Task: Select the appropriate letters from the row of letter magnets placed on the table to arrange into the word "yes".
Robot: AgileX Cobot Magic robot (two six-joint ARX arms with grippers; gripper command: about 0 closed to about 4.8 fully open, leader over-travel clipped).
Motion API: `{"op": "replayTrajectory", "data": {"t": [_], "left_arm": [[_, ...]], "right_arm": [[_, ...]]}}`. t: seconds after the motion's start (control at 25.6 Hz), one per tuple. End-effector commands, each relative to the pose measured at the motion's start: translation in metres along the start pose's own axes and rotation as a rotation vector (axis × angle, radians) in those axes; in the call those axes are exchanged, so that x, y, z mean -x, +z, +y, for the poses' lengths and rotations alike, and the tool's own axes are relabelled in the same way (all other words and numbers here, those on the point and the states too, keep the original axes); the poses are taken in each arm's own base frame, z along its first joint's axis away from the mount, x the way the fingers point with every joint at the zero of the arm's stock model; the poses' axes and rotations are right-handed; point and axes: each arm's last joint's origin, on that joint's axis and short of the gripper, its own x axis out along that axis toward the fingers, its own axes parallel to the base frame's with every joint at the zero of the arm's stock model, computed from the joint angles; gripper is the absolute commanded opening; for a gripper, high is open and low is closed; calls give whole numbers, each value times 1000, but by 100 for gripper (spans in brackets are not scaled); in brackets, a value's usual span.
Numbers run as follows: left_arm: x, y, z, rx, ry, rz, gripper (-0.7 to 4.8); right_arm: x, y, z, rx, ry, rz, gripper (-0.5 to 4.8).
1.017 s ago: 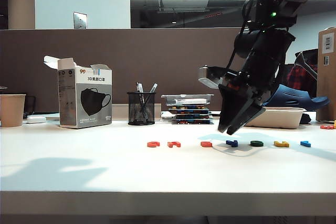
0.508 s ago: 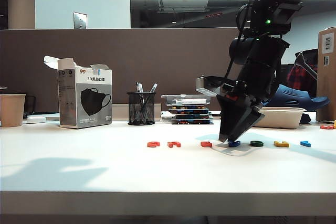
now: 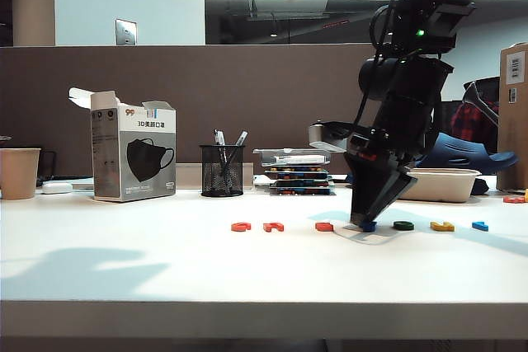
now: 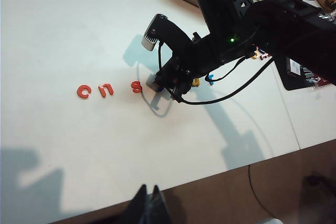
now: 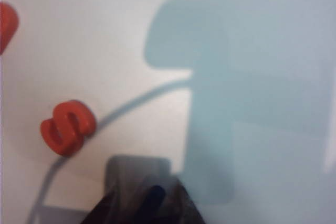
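The letter magnets lie in a row on the white table [image 3: 165, 269]: two orange-red letters [image 3: 240, 226], [image 3: 273, 226], the orange-red S [image 3: 324, 226], the dark blue Y [image 3: 368, 225], the green E [image 3: 403, 225], a yellow one [image 3: 442, 226] and a light blue one [image 3: 480, 226]. My right gripper [image 3: 365, 222] points down onto the row with its fingers closing around the Y [image 5: 155, 195], which still rests on the table; the S [image 5: 68, 127] lies just beside it. My left gripper [image 4: 147, 202] is shut and empty, hanging over the table's front edge, out of the exterior view.
At the back stand a paper cup [image 3: 18, 172], a mask box [image 3: 132, 157], a mesh pen cup [image 3: 222, 171], stacked trays of letters [image 3: 297, 172] and a white container [image 3: 441, 183]. A cardboard box [image 3: 513, 113] stands at the far right.
My right gripper came down onto the row and its fingers drew together around the dark blue Y. The left arm stayed still.
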Motion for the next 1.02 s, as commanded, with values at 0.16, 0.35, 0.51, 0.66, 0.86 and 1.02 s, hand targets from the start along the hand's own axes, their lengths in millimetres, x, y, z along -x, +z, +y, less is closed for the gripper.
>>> {"op": "replayTrajectory", "data": {"t": [0.16,0.35,0.51,0.66,0.86,1.02], "left_arm": [[2,1,-1,-1,-6,-14,-5],[2,1,-1,-1,-6,-14,-5],[2,1,-1,-1,-6,-14,-5],[2,1,-1,-1,-6,-14,-5],[1,1,-1,-1,-6,-14,-5],[2,1,-1,-1,-6,-14,-5]], "right_arm": [[0,-1,-1,2,-37,26,81],[0,1,0,9,-40,17,52],[-2,3,5,22,-45,25,52],[-4,8,8,41,-78,28,16],[-6,10,12,53,-78,23,-2],[-6,11,12,53,-80,21,2]]}}
